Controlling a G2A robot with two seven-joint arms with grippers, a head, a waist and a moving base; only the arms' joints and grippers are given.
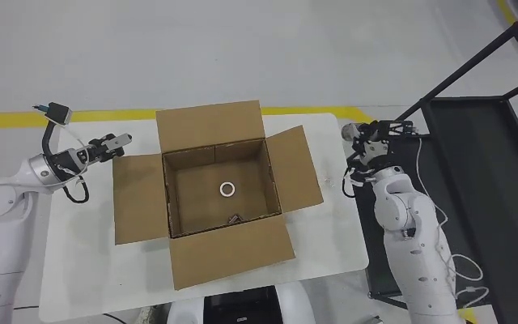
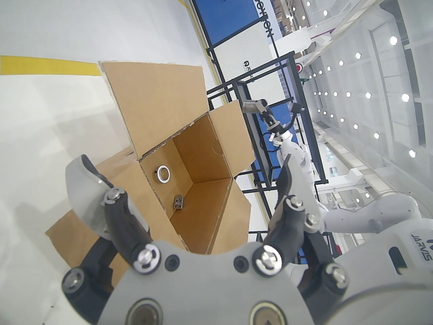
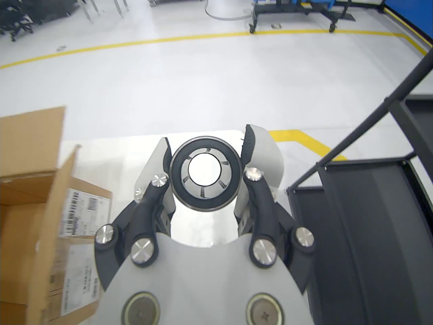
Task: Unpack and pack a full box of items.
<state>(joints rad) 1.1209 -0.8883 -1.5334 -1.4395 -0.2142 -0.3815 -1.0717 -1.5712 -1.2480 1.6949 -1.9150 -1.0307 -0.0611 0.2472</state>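
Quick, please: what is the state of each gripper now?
Left gripper: open, empty.
Right gripper: closed on a black ring.

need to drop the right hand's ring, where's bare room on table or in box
The white table is bare between the right flap of the brown cardboard box and the black cart, and left of the left flap by the open left hand. The box floor holds only a silver ring and dark bracket. Far and near flaps crowd those edges.
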